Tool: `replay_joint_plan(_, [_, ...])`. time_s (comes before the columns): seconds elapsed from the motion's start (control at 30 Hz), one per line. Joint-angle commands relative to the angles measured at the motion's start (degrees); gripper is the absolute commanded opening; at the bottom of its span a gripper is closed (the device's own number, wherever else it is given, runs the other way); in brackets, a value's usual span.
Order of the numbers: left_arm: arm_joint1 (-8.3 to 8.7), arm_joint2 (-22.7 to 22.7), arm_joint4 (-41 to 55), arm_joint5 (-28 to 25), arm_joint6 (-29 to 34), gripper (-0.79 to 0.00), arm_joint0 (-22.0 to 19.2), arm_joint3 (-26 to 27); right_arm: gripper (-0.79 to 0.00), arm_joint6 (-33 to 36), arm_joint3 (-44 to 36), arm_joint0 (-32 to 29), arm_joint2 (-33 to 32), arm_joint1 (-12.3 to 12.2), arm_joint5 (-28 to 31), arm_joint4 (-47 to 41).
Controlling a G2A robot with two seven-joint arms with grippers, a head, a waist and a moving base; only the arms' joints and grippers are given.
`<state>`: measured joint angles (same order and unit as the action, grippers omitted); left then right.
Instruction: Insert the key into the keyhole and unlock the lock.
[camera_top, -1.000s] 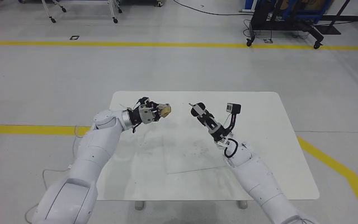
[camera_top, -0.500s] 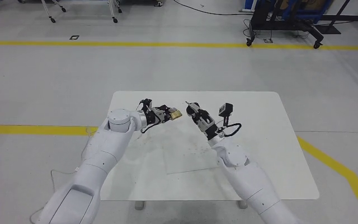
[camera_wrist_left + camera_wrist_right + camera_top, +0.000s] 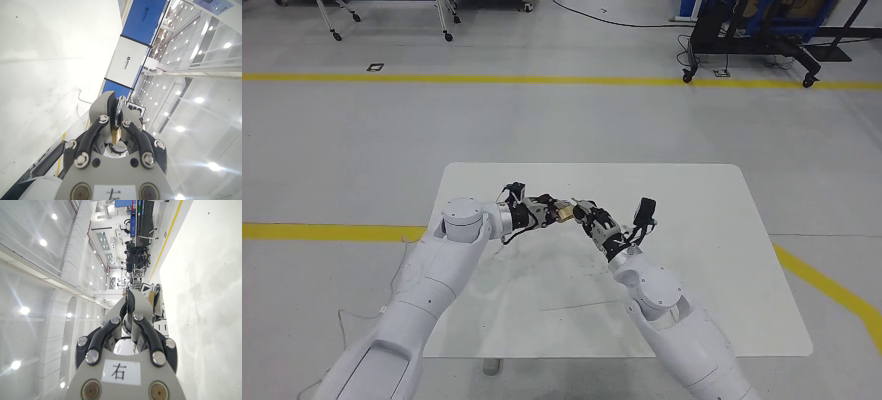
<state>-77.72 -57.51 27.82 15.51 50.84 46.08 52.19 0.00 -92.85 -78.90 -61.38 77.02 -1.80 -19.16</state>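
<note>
I log: left gripper [image 3: 116, 100] clamped on lock [image 3: 115, 133]; right gripper [image 3: 129, 300], fingers together, at its 3 o'clock; table [image 3: 702, 300] edges well off.

The key is in the right gripper [image 3: 128, 302]; lock [image 3: 115, 134] mostly covered.

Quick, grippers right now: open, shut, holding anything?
Left gripper: shut on the padlock.
Right gripper: shut on the key.

Left gripper [image 3: 553, 211], right gripper [image 3: 583, 210]: clamped, tip-to-tip.
</note>
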Motion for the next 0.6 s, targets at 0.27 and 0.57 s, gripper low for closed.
replay_joint_plan(0.27, [0.04, 0.1, -1.0, -0.1, -3.2, -0.785, 1.2, 1.8, -0.785, -0.6, -0.3, -0.5, -0.1, 0.0, -1.5, 0.7])
replay_joint_plan(0.57, [0.41, -1.4, -0.6, 1.9, -6.6, -0.785, 2.9, 4.3, -0.785, -9.6, -4.5, -2.7, 0.6, 0.7, -9.6, 1.8])
